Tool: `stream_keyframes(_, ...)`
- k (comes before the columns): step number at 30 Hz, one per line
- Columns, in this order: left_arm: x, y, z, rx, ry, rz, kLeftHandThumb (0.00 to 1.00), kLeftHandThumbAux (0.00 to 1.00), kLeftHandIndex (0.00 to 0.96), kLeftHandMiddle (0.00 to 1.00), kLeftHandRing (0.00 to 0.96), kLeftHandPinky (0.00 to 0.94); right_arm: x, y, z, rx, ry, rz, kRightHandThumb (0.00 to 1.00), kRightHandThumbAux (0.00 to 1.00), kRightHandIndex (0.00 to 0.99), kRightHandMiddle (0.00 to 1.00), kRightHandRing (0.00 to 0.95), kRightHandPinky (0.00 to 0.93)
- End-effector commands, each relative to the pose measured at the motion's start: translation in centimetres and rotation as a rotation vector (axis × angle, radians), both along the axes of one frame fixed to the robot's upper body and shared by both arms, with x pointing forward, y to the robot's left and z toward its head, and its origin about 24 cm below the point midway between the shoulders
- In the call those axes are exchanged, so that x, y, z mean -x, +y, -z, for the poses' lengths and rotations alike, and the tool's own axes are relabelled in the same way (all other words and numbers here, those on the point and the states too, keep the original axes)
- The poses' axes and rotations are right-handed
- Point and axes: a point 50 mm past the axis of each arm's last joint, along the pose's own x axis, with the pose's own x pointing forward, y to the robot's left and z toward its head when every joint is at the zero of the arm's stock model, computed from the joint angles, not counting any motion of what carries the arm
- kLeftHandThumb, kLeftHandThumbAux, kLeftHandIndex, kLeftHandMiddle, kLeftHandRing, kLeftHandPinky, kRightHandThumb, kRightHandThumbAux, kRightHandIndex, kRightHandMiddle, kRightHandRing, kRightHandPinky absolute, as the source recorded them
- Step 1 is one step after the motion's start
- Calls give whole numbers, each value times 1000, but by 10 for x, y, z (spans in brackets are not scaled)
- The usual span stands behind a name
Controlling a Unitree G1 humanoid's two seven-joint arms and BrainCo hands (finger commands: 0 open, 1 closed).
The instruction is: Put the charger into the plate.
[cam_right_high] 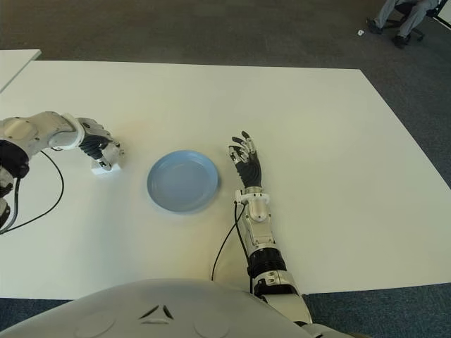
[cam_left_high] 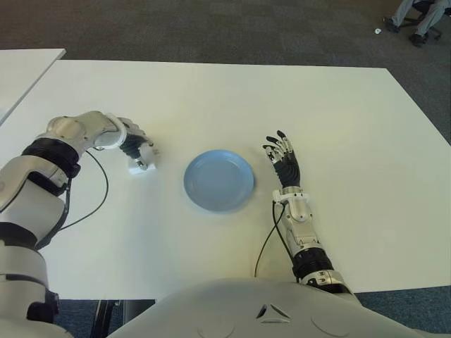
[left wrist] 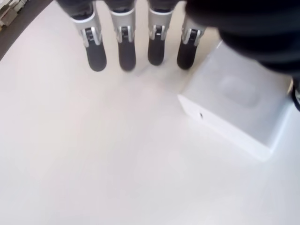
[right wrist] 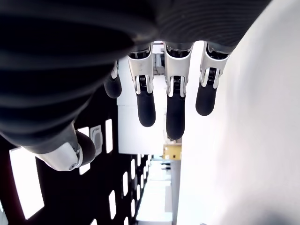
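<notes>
The charger [cam_left_high: 139,167] is a small white block lying on the white table [cam_left_high: 338,127], left of a light blue plate [cam_left_high: 219,180] that holds nothing. My left hand [cam_left_high: 136,149] hangs right over the charger. In the left wrist view the four fingers [left wrist: 126,54] stretch out straight past the charger [left wrist: 239,112], and the dark thumb sits above its other side, so nothing is clamped. My right hand [cam_left_high: 284,158] shows just right of the plate, fingers straight and holding nothing.
A second white table [cam_left_high: 21,70] stands at the far left. Black cables trail from my left arm [cam_left_high: 99,197] and my right forearm [cam_left_high: 271,236]. Dark carpet lies beyond the table, with a person's legs and a chair [cam_left_high: 416,17] at the far right.
</notes>
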Motion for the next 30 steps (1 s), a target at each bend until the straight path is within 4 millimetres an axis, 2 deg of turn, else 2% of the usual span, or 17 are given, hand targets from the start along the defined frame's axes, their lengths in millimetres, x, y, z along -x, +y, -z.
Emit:
stream_keyframes(1, 16, 2, 23, -64, 123, -36, 237, 278, 98, 435, 506, 591, 2, 1, 4, -3, 26, 5, 78, 553, 0, 245, 282, 217)
stream_keyframes(5, 16, -1, 22, -49, 89, -37, 254, 322, 218, 505, 541, 579, 3, 3, 3, -3, 16, 9, 73, 555, 0, 246, 286, 230)
stream_keyframes(9, 18, 4, 22, 32, -32, -51, 394, 447, 396, 651, 658, 717, 3, 3, 2, 0, 6, 11, 68, 548, 0, 250, 301, 253)
stream_keyframes(10, 18, 4, 22, 43, -51, -49, 505, 535, 410, 676, 680, 744, 3, 3, 2, 0, 5, 11, 66, 545, 0, 251, 304, 255)
stream_keyframes(13, 18, 2, 21, 77, -124, 12, 641, 641, 427, 717, 719, 783, 3, 3, 2, -2, 5, 13, 61, 541, 0, 257, 309, 256)
stream_keyframes(16, 20, 2, 20, 89, -187, 93, 691, 676, 435, 746, 750, 805, 4, 3, 2, -8, 5, 16, 51, 537, 0, 267, 311, 246)
stream_keyframes(21, 24, -2, 12, 121, -278, 188, 715, 693, 440, 766, 770, 809, 4, 3, 3, -22, 3, 15, 35, 532, 0, 281, 312, 233)
stream_keyframes(30, 27, -3, 8, 183, -356, 200, 727, 695, 444, 794, 797, 834, 4, 2, 3, -22, -11, 13, 6, 534, 0, 287, 319, 245)
